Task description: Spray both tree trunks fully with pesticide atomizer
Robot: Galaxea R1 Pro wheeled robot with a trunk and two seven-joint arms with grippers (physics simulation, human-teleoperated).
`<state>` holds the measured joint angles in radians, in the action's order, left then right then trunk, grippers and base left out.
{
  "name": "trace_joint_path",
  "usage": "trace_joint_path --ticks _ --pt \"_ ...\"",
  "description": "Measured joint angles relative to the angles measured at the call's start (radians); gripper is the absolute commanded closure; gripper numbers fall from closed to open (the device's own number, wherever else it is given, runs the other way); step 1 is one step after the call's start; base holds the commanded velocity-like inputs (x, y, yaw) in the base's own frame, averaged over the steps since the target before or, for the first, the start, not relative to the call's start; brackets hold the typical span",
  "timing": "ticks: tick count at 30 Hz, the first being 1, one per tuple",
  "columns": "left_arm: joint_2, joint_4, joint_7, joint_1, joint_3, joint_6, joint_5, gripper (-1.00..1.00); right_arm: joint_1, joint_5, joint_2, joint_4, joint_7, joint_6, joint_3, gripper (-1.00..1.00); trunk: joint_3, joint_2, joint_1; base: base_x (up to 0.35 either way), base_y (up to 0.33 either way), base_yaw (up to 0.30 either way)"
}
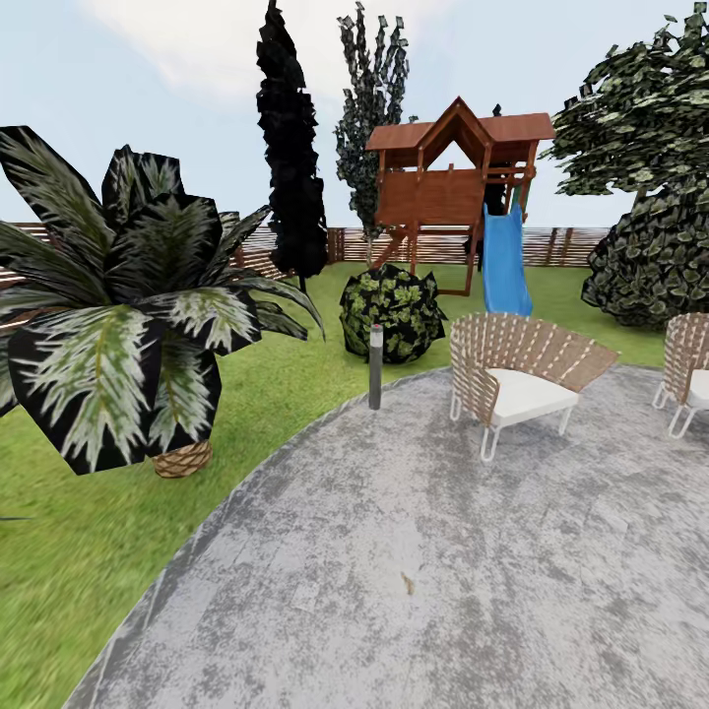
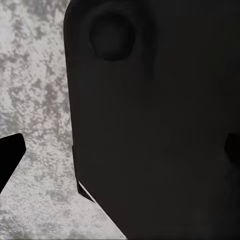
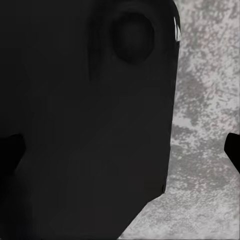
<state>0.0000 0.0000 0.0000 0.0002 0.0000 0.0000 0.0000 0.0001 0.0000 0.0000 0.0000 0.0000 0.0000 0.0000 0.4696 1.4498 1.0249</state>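
Head view: a mottled grey stone patio [image 1: 414,551] curving into a blurry green lawn [image 1: 69,571] is seen, ringed by a reddish-brown slatted fence [image 1: 551,246]. A short palm with a woven brown trunk [image 1: 182,458], a wicker chair with a white cushion [image 1: 522,379] and a wooden playhouse with a blue slide [image 1: 458,187] are passed. The atomizer is nowhere to be made out, so a slow scan of the ground is judged wise. Both wrist views are blocked by dark robot body; neither claw's state can be told
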Motion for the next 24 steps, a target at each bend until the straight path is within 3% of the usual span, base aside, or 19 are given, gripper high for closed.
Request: trace_joint_path --ticks 4,11,13,16,21,24 --pt "0.022 -0.023 0.002 -0.023 0.007 -0.02 0.009 -1.0 -0.023 0.001 -0.022 -0.023 -0.004 -0.02 0.004 -1.0 -0.001 0.0 0.0 0.0 0.0 0.0" --pt "-0.017 -0.024 -0.005 0.005 0.013 -0.016 0.011 -1.0 -0.063 -0.003 0.017 -0.063 0.002 -0.004 -0.007 -1.0 0.0 0.0 0.0 0.0 0.0 0.0" --pt "-0.009 -0.035 -0.006 0.016 0.011 -0.005 0.021 -1.0 -0.066 0.001 0.022 -0.07 -0.001 0.006 -0.004 -1.0 0.0 0.0 0.0 0.0 0.0 0.0" --pt "0.008 -0.051 0.001 0.03 0.015 0.01 0.037 -1.0 -0.066 0.002 0.005 -0.087 -0.004 0.001 -0.004 -1.0 0.0 0.0 0.0 0.0 0.0 0.0" --pt "0.036 -0.08 0.007 0.002 0.016 0.018 0.046 -1.0 -0.066 0.001 -0.023 -0.116 -0.005 -0.018 -0.009 -1.0 -0.001 0.0 0.0 0.0 0.0 0.0" --pt "0.039 -0.098 0.008 -0.015 0.015 0.016 0.046 -1.0 -0.066 0.0 -0.04 -0.133 -0.004 -0.03 -0.01 -1.0 -0.001 0.0 0.0 0.0 0.0 0.0"
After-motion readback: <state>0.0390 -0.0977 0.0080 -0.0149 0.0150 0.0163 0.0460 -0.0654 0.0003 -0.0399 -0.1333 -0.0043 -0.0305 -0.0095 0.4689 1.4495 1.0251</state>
